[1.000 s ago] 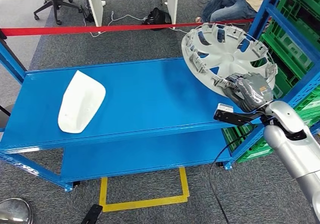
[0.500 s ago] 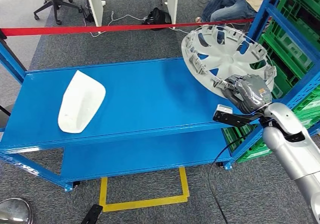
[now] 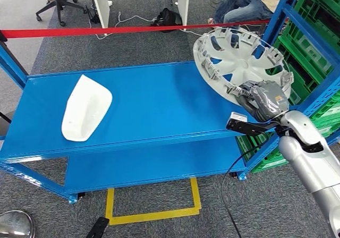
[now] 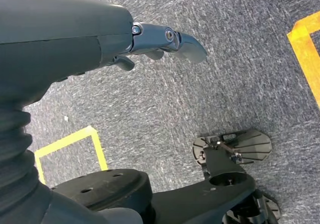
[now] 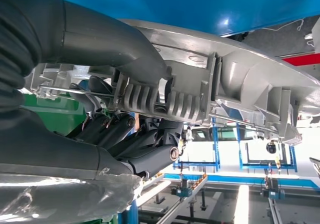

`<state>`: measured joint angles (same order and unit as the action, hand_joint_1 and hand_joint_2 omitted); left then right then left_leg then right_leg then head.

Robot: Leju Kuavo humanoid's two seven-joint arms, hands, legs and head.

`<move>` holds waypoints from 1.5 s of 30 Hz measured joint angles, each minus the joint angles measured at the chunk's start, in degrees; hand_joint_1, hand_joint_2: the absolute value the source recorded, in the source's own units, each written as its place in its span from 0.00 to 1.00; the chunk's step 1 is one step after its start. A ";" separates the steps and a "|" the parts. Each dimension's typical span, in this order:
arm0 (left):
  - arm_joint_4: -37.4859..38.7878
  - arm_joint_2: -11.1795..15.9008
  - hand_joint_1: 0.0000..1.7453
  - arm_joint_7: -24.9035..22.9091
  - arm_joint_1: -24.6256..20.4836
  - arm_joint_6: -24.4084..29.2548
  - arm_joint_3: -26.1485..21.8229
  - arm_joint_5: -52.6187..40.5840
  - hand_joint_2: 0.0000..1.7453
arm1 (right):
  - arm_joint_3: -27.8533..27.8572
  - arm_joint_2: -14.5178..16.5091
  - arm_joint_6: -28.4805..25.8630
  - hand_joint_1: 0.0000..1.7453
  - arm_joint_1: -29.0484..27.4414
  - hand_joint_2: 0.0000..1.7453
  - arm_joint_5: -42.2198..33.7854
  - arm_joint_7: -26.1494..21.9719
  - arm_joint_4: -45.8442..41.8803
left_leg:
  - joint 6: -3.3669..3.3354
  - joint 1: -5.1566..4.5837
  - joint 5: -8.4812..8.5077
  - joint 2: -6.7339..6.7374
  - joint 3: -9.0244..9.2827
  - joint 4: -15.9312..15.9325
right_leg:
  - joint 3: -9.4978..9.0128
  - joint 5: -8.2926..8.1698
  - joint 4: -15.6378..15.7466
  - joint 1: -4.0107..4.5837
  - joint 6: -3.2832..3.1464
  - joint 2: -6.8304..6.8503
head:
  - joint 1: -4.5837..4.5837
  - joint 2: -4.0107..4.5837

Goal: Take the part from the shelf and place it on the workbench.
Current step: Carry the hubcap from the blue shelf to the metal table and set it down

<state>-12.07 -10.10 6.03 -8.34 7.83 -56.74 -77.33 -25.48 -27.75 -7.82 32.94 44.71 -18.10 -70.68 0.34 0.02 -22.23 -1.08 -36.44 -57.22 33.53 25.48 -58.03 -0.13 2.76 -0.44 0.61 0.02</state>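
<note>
The hubcap [image 3: 240, 60] is gripped at its near rim by the right hand [image 3: 262, 100] and held tilted over the blue surface [image 3: 160, 102], right end. Slippage is risked by the edge-only grip. The left hand [image 4: 166, 39] hangs empty, fingers loosely extended.

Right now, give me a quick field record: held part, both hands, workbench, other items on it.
held part: grey wheel cover, tilted, over the workbench's right end
right hand: grips the cover's near rim
left hand: hangs above carpet, holds nothing
workbench: blue, top shelf
other item: white moulded part, lying on the left side
</note>
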 joint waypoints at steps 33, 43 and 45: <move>0.00 0.00 0.00 -0.37 -0.01 -0.22 0.00 0.42 1.00 | 0.54 0.60 0.07 1.00 -0.30 1.00 0.15 -0.01 -0.01 | 0.00 0.00 0.00 0.00 -0.01 0.00 | 0.02 0.00 0.00 0.00 0.00 0.00 | 0.00 0.00; 0.00 0.04 0.00 -0.37 -0.01 -0.13 0.00 0.38 1.00 | 0.54 0.93 0.07 1.00 -0.44 1.00 0.27 -0.01 0.01 | -0.47 -0.53 -0.30 0.00 -0.04 -0.07 | -0.01 0.07 0.11 -0.56 0.36 0.01 | -0.01 0.00; 0.00 0.04 0.00 -0.37 -0.02 -0.10 0.00 0.38 1.00 | 0.55 0.97 0.07 1.00 -0.47 1.00 0.27 0.00 0.01 | -0.74 -0.72 -0.36 0.00 -0.03 -0.04 | -0.07 0.05 0.30 -0.76 0.65 0.00 | -0.02 0.00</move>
<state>-12.07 -10.05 5.66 -8.36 7.73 -56.74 -76.96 -24.93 -26.78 -7.76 32.47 44.98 -18.10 -70.67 -0.40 -0.70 -22.59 -1.09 -36.48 -57.26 33.47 25.53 -57.73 -0.88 3.41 -0.44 0.58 0.02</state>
